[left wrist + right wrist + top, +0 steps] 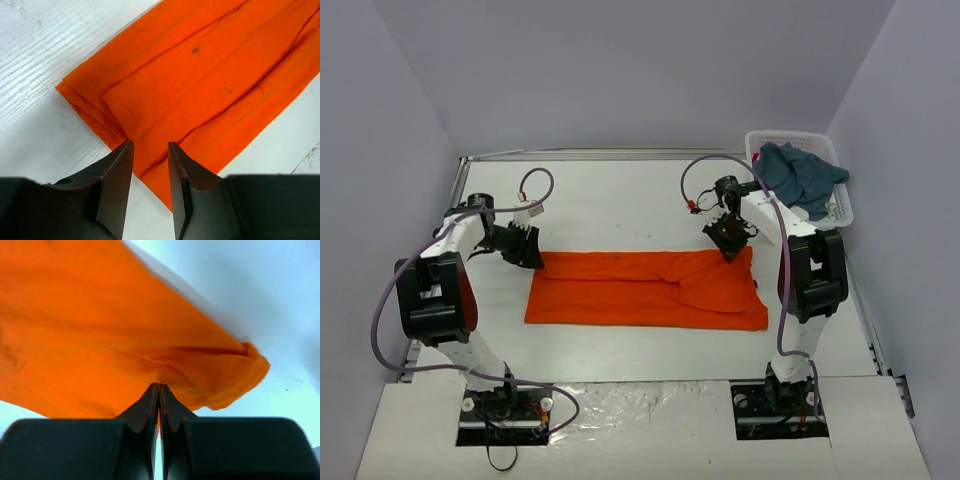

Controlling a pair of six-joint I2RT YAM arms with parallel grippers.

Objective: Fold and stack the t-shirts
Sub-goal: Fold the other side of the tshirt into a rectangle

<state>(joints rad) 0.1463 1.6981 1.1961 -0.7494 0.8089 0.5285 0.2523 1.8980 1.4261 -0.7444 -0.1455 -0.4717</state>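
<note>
Mid-fold: orange shirt [650, 290] lay in a strip; right gripper [159, 386] pinched its 3 o'clock end; left gripper [150, 145], jaws parted at 9 o'clock, likely needed to clamp.

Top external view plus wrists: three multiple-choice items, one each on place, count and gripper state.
1. Where is the teal-blue t-shirt?
A. heaped in the white lattice basket
B. on the floor
C. hanging from an arm

2. How many t-shirts show in the top view?
A. one
B. two
C. four

3. The left gripper is:
A. open
B. shut on cloth
C. out of view

Key: A, teal cloth spills over the basket's rim at the far right. B, the orange t-shirt plus the teal-blue one. A, a clear gap shows between its fingers.
</note>
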